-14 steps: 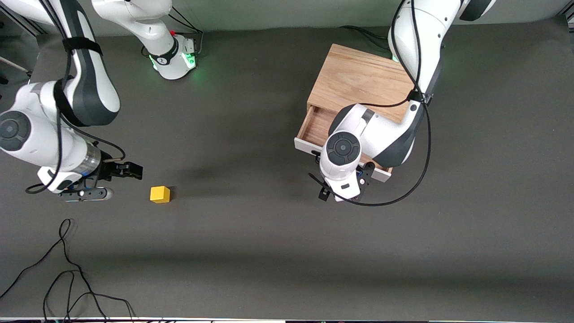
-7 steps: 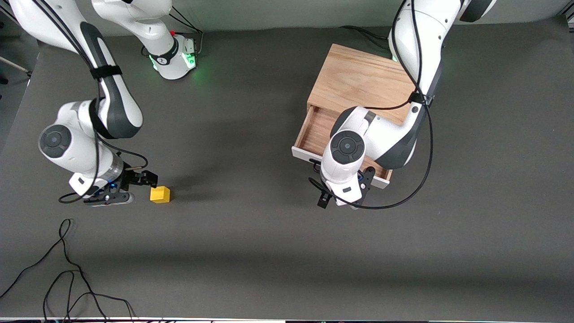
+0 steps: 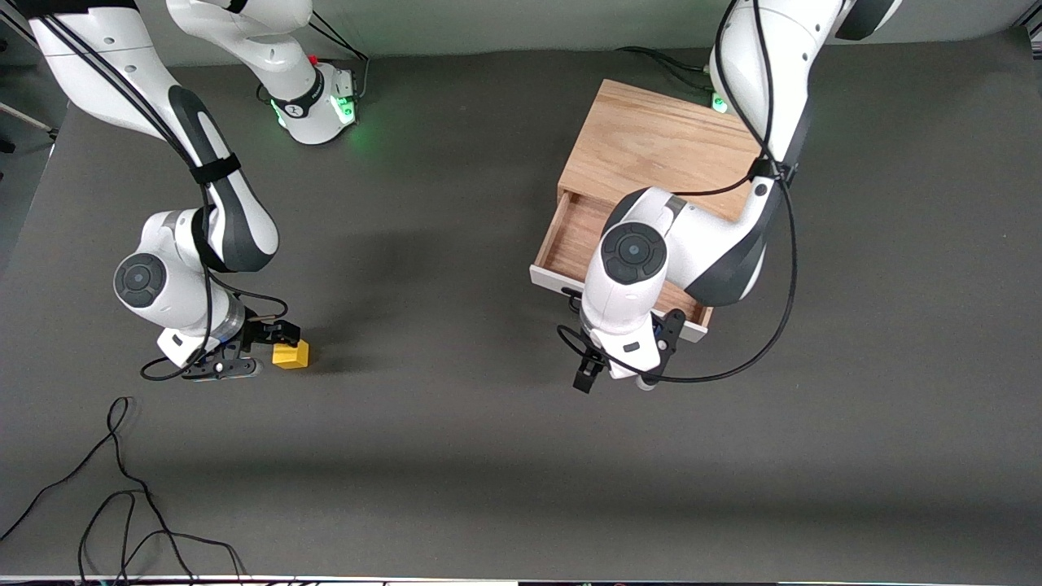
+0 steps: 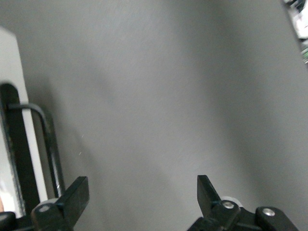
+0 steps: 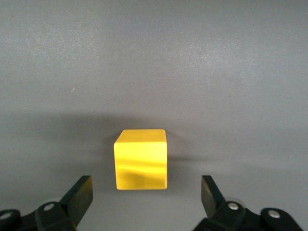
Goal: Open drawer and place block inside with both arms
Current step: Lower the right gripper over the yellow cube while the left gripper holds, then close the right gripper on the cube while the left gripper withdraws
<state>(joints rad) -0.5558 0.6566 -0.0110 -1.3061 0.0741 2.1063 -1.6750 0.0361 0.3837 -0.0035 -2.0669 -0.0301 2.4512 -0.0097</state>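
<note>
The drawer (image 3: 580,236) is pulled open; the left gripper (image 4: 139,202) moves spread up and away from its handle (image 4: 50,144). The right gripper (image 5: 144,204) is held spread over the block (image 5: 141,159) near the table's (image 3: 456,456) right-arm end; descent and closing are called for next.

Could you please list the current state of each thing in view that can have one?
drawer: pulled part-way out of the wooden box, nothing visible inside.
block: resting on the table, not gripped.
right end effector: open, fingers above the block, apart from it.
left end effector: open, holding nothing, moving up and away from the drawer's handle.
</note>
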